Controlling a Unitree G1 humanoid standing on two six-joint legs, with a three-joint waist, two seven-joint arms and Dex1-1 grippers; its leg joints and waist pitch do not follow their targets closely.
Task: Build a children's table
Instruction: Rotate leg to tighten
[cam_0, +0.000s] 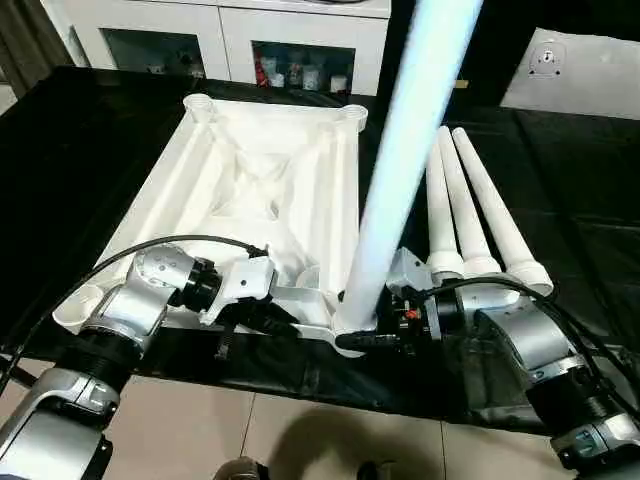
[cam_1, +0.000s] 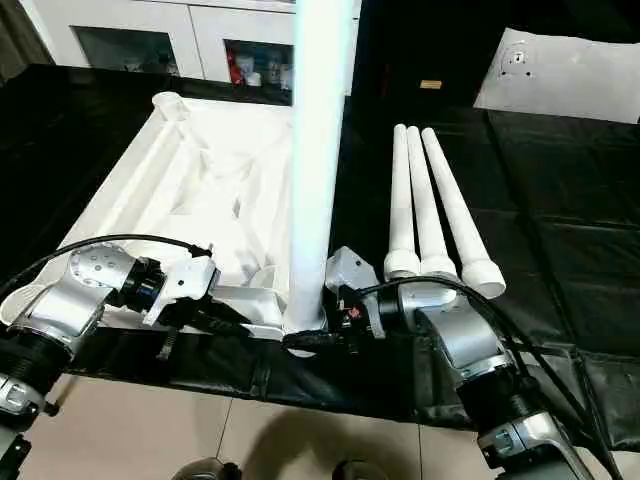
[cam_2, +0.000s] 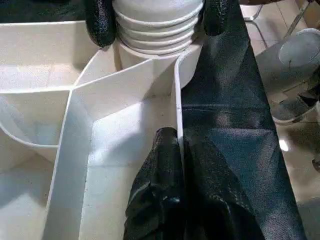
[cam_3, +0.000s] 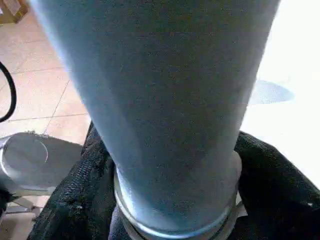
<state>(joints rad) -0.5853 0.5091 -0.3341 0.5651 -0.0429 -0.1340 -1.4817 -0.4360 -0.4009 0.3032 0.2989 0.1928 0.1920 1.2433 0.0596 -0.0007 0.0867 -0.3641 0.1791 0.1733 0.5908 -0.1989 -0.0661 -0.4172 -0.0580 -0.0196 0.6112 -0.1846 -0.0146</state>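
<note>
While one leg (cam_0: 400, 170) stands socketed, three legs (cam_0: 470, 215) lie.

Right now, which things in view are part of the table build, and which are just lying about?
Part of the job:
- table top, upside down
- upright leg at its near corner socket, held by the right gripper
- three spare legs
- left gripper on the top's rim

Just about:
- white cabinet
- white board
- black cloth

silver forearms (cam_0: 140, 300) | black cables (cam_0: 90, 268) | black jaws
</note>
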